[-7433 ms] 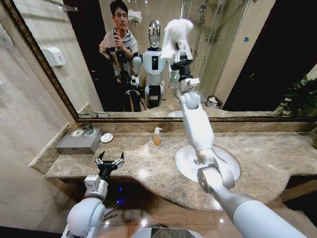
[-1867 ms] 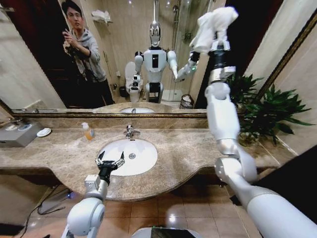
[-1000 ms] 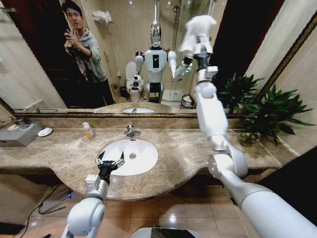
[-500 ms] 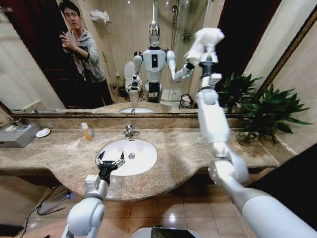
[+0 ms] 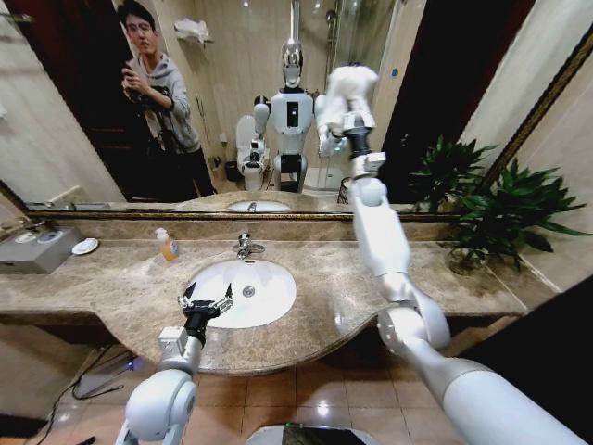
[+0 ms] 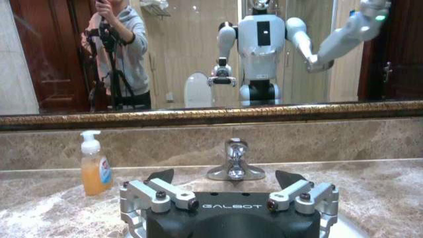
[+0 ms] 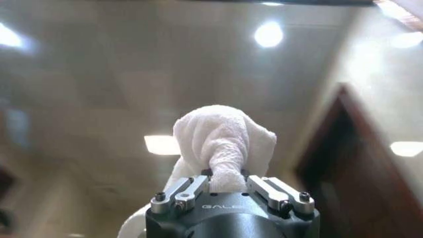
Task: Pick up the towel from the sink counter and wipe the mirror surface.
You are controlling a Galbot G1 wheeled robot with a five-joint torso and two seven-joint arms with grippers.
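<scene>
The right claw [image 5: 347, 119] is raised high in the upper middle of the head view, at the end of the outstretched right arm, closed tight on the towel [image 5: 341, 90]. The towel is bunched into a white lump above the claw, pressed against or just in front of the mirror [image 5: 232, 111]; whether it actually touches the glass cannot be told. In the right wrist view the towel [image 7: 221, 146] bulges out from between the two fingers [image 7: 185, 191] of the right claw [image 7: 228, 191], which pinch its lower part.

The left claw [image 5: 205, 303] sits low in the lower left of the head view, over the front edge of the bench [image 5: 111, 287] and just before the basin [image 5: 255, 287]. It is spread wide and grips nothing. In the left wrist view the left claw [image 6: 228, 186] points at the faucet [image 6: 235, 161], with a soap bottle [image 6: 94, 163] at the left of the frame, standing on the bench [image 6: 390, 188] below the mirror [image 6: 185, 54].
</scene>
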